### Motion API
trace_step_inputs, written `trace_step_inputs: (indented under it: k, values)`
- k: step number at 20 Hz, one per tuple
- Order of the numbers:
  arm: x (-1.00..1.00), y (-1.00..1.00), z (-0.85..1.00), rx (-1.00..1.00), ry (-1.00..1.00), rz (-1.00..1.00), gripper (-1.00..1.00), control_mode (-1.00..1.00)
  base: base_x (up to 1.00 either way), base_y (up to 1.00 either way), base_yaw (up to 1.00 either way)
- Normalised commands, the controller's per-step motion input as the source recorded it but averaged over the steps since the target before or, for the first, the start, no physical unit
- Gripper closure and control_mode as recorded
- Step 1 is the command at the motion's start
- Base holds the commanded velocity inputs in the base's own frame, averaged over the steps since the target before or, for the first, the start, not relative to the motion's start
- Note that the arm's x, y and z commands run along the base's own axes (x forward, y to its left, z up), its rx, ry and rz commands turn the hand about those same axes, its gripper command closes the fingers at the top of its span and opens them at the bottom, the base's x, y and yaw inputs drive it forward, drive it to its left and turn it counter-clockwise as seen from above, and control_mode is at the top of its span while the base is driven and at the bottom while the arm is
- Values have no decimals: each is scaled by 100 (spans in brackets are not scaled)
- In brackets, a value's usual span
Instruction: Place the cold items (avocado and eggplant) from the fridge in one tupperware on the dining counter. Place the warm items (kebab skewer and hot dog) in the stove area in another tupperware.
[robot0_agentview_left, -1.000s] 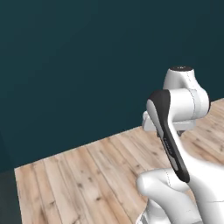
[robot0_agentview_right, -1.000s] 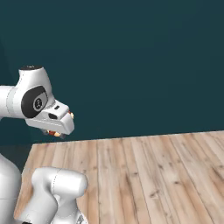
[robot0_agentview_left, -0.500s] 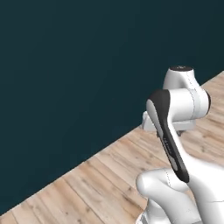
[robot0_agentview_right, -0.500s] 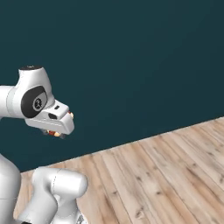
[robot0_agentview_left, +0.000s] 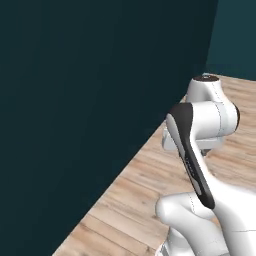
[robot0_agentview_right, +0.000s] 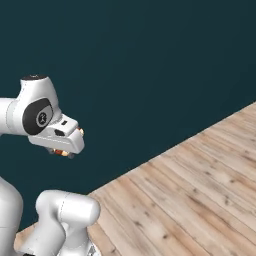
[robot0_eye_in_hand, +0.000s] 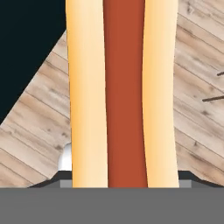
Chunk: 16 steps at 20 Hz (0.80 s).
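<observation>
The hot dog (robot0_eye_in_hand: 124, 87), a red sausage between two pale bun halves, runs lengthwise up the middle of the hand view and hides most of what lies beyond it. My gripper (robot0_agentview_right: 63, 151) is shut on it. In the right base view an orange bit of the hot dog (robot0_agentview_right: 59, 151) peeks out under the white hand, which is held high, close to the arm's body. Avocado, eggplant, kebab skewer and both tupperwares are out of view.
A dark teal wall (robot0_agentview_left: 75, 100) stands close on the left and ahead, meeting a further wall at a corner (robot0_agentview_left: 214, 40). Light wooden floor (robot0_agentview_right: 200, 190) stretches to the right. Thin dark lines (robot0_eye_in_hand: 214, 98) lie on the planks in the hand view.
The whole picture has shifted in both base views, so the base is moving: the wall now takes more of the left view. The arm keeps its pose with the hot dog held.
</observation>
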Motion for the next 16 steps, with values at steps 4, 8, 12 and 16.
trace_step_inputs:
  k: [4,8,12,16]
  values:
    - [0,0,0,0,0,0,100,100,100,0,-51]
    - [0,0,0,0,0,0,100,100,100,0,-52]
    - [0,0,0,0,0,0,100,100,100,0,-52]
    - [0,0,0,0,0,0,100,100,100,2,-48]
